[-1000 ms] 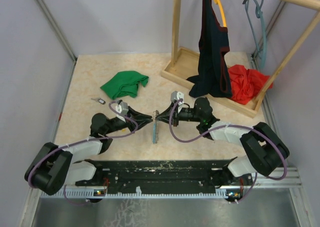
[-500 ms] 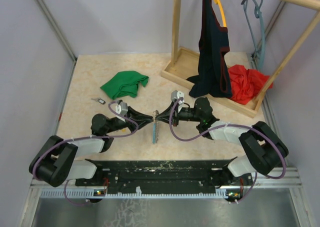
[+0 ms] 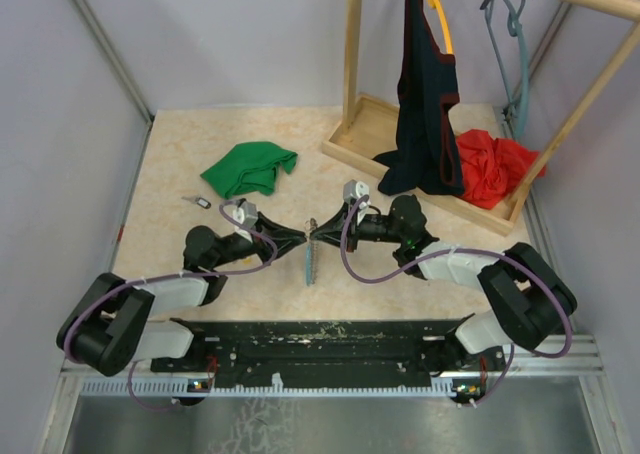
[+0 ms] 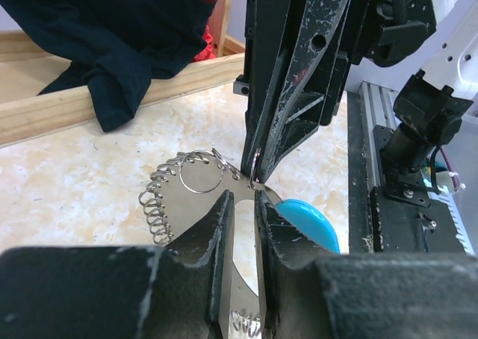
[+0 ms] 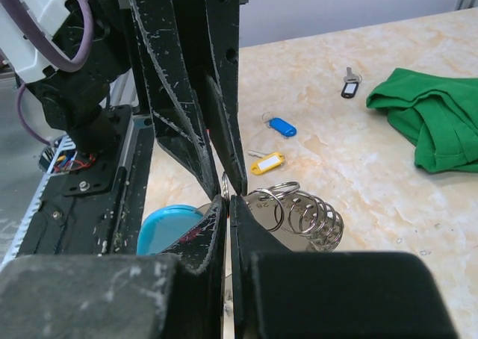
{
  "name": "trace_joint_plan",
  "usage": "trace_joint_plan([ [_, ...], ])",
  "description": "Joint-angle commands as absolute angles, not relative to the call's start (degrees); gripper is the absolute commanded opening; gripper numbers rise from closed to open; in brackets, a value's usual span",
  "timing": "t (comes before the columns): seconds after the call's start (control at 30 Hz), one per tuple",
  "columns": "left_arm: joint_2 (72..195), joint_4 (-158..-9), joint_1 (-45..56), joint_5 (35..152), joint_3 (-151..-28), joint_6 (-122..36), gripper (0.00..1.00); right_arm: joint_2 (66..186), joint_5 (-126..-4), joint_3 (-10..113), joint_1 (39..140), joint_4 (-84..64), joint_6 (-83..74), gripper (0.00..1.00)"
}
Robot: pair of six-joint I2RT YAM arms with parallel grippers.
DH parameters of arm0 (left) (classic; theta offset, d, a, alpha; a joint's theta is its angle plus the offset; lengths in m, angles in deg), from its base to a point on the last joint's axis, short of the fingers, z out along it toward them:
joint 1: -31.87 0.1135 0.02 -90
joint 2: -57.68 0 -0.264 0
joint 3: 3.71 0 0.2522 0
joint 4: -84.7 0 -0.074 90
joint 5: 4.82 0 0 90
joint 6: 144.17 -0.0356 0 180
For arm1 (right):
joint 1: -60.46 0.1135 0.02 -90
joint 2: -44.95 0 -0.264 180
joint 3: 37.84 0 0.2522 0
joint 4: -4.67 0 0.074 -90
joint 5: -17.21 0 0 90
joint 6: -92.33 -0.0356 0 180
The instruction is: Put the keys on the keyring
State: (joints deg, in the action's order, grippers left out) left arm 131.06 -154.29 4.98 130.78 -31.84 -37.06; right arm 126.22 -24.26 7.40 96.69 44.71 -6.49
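The keyring [image 3: 309, 259], a silvery metal piece with several split rings and a light blue part [image 4: 310, 219], hangs edge-on between my two grippers at the table's middle. My left gripper [image 3: 300, 234] and right gripper [image 3: 322, 232] meet tip to tip at its top. In the left wrist view my left gripper [image 4: 239, 198] is nearly closed against the metal piece. In the right wrist view my right gripper [image 5: 228, 198] pinches a thin ring, with the coil of rings [image 5: 302, 213] beside it. A blue key [image 5: 282, 126], a yellow key [image 5: 267, 163] and a dark-tagged key [image 3: 197, 201] lie on the table.
A green cloth [image 3: 250, 167] lies at the back left. A wooden rack base [image 3: 350, 139] at the back right holds a hanging dark garment [image 3: 425, 124] and a red cloth [image 3: 492, 166]. The black rail [image 3: 320, 339] runs along the near edge.
The left arm's rear links have shifted slightly. Both grippers and the keyring stay in the same place.
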Motion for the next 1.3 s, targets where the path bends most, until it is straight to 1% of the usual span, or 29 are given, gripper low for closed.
trace_joint_plan([
  [0.0,132.4,-156.8,5.1,133.4,-32.9,-36.0,0.22,126.4,-22.4,8.1,96.5,49.9,-7.2,0.0],
  [0.1,133.6,-160.5,5.1,135.7,-33.2,-34.2,0.2,126.7,-22.0,8.2,96.5,50.0,-7.3,0.0],
  [0.43,134.4,-161.9,5.1,136.5,-34.0,-33.4,0.2,127.4,-20.8,8.6,96.5,49.9,-7.6,0.0],
  [0.5,134.8,-161.7,5.0,136.7,-34.2,-33.3,0.19,127.4,-20.4,8.7,96.5,50.0,-7.7,0.0],
  [0.57,135.2,-161.7,5.1,137.2,-34.3,-33.2,0.13,127.4,-20.3,8.8,96.5,50.0,-7.9,0.0],
  [0.63,135.3,-161.4,5.0,137.6,-34.4,-33.2,0.02,127.4,-20.1,8.9,96.5,49.9,-7.9,0.0],
  [0.7,134.9,-160.0,5.1,137.9,-34.7,-33.9,0.0,127.3,-20.2,8.9,96.5,49.4,-7.7,0.0],
  [0.77,133.3,-156.3,5.0,138.0,-35.2,-35.3,0.0,127.1,-20.2,9.0,96.5,47.5,-6.7,0.0],
  [0.83,130.3,-149.3,5.0,137.1,-35.9,-38.1,0.0,126.4,-20.4,9.2,96.5,43.7,-4.4,0.01],
  [0.93,124.9,-134.6,4.7,134.1,-38.0,-43.9,0.0,124.3,-21.9,9.3,96.5,36.8,0.1,0.07],
  [1.07,119.1,-116.1,3.3,128.7,-42.3,-50.9,0.0,121.3,-24.7,9.8,96.4,28.3,5.7,0.18],
  [1.17,117.7,-105.0,2.1,126.1,-46.1,-54.7,0.0,119.3,-26.5,10.9,96.4,22.8,9.4,0.26],
  [1.27,117.7,-96.0,0.7,123.5,-50.4,-58.4,0.0,117.5,-28.0,12.0,96.4,18.9,12.2,0.29],
])
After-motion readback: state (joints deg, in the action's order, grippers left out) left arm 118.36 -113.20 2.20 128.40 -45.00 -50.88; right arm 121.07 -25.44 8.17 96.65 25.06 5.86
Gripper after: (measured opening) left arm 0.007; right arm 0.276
